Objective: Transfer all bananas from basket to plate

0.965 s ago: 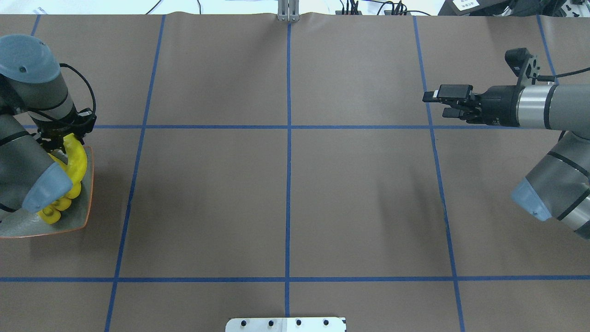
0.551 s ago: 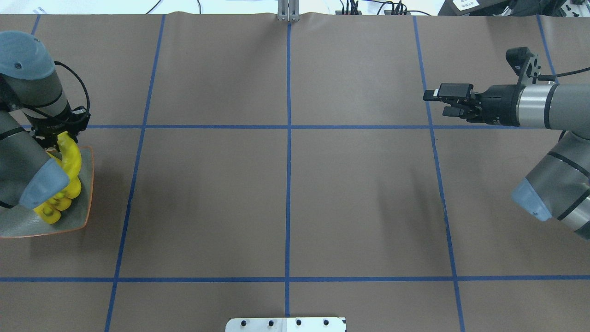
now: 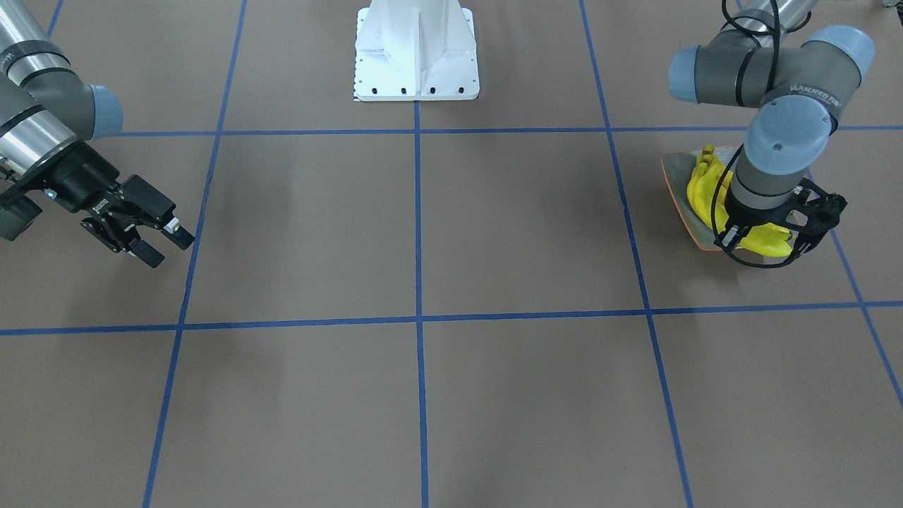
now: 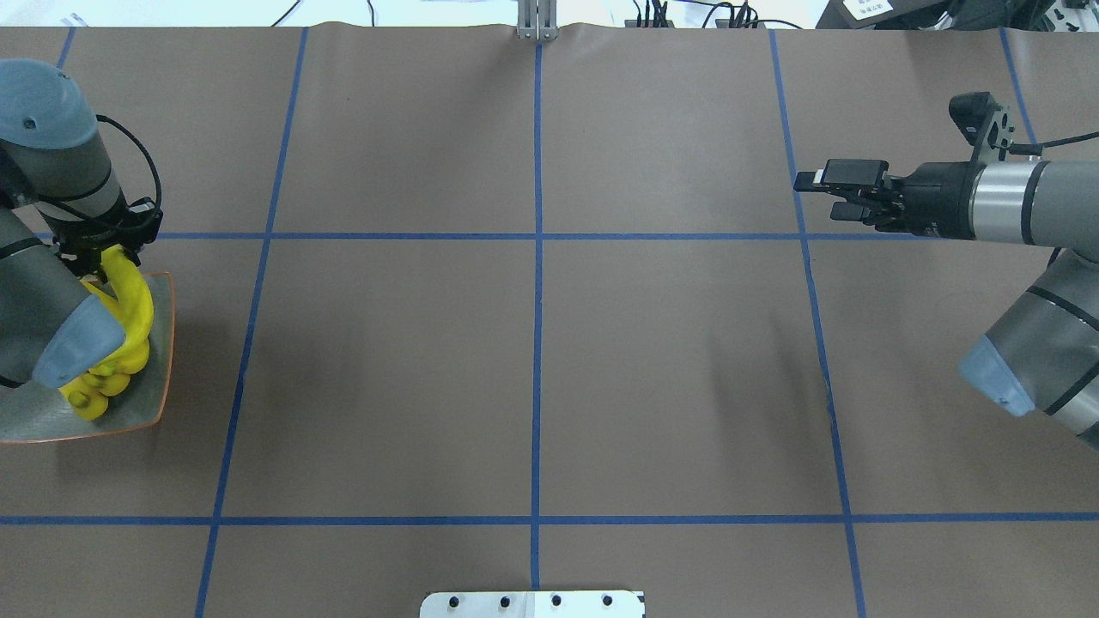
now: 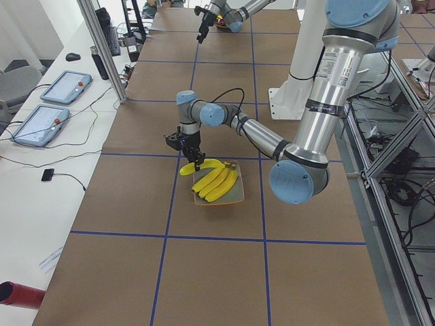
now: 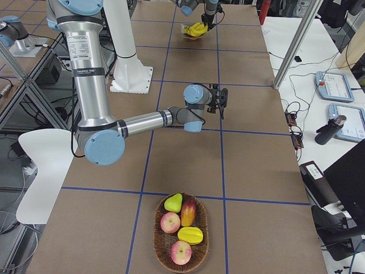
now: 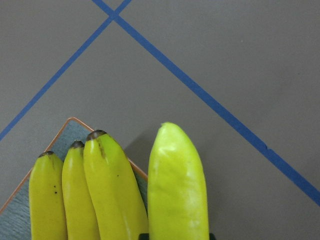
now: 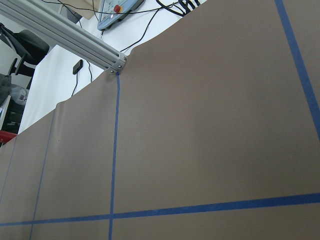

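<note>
Your left gripper is clamped on the last banana, held just above the outer edge of the plate, its tip jutting past the orange rim over the table; I'd bring it in towards the three bananas lying side by side on the plate, lower until it rests, then let go, since a drop on the rim would likely send it rolling off; your right gripper hangs with jaws apart and empty, well away; the basket at the far end holds only other fruit, no banana that I can see.
</note>
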`<state>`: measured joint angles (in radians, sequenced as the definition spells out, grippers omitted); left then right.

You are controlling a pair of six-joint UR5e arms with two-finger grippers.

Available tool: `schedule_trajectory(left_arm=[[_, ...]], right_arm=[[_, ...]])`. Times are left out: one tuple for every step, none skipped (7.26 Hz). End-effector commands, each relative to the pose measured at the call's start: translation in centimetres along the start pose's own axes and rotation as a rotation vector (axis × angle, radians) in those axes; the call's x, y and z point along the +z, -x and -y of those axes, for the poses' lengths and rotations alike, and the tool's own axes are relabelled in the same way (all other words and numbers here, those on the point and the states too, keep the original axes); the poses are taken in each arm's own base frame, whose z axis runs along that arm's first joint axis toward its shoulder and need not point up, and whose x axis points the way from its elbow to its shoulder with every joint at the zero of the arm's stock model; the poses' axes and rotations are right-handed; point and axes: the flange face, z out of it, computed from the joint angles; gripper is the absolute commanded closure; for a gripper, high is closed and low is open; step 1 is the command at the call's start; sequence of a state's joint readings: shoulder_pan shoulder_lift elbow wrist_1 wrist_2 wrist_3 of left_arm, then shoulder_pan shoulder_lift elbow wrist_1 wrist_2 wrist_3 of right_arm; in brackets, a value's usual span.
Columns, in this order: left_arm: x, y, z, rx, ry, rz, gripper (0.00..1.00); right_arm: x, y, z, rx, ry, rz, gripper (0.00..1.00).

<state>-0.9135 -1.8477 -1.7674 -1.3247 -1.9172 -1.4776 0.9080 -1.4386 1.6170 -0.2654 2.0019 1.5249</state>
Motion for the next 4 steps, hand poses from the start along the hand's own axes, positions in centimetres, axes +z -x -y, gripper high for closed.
schedule_trajectory(left_arm=[[0.5, 0.5, 0.3, 0.001, -0.019, 0.010, 0.00], [0.4, 0.5, 0.3, 0.006, -0.019, 0.006, 0.00], [0.0, 0.5, 0.3, 0.019, -0.020, -0.001, 0.00], [-2.0, 0.6, 0.8, 0.056, -0.028, -0.041, 0.00]], right_arm=[[-0.3, -0.1, 0.0, 0.000, 0.000, 0.000, 0.00], [-0.4, -0.2, -0.1, 0.000, 0.001, 0.000, 0.00], [-0.6, -0.3, 0.1, 0.001, -0.003, -0.002, 0.00], [-1.6, 0.0, 1.4, 0.002, -0.018, -0.001, 0.00]])
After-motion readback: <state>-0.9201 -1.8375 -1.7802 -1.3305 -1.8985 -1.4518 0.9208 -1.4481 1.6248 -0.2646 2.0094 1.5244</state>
